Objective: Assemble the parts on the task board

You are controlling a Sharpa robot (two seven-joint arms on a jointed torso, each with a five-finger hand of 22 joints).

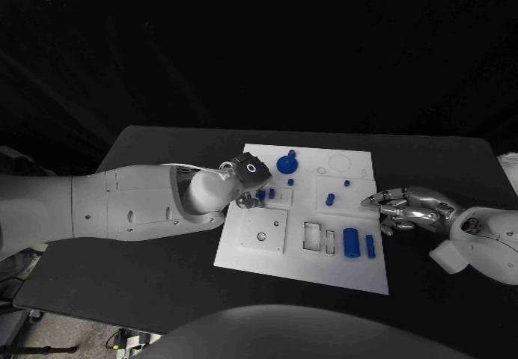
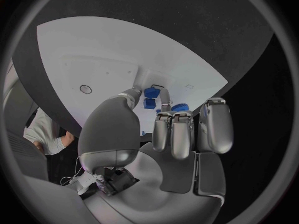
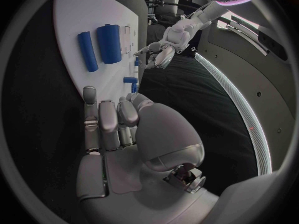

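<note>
On the black tabletop (image 1: 162, 284) the white task board (image 1: 313, 262) could get nudged if the left hand (image 1: 247, 196), its fingers pinched round a small blue part (image 2: 149, 103) at the board's left-middle, presses crookedly, while the empty, loosely curled right hand (image 1: 402, 209) crowds the board's right edge beside two blue cylinders (image 1: 352, 241).

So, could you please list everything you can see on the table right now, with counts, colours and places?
Task board: one, white, middle of the table.
Table: one, black, under the board.
Cylinders: two, blue, a thicker and a thinner one lying side by side near the board's right edge.
Round knob: one, blue, far part of the board.
Small pegs: several, blue, mid-board.
Left hand: silver, over the board's left part, fingertips at small blue pieces.
Right hand: silver, fingers curled, at the board's right edge.
</note>
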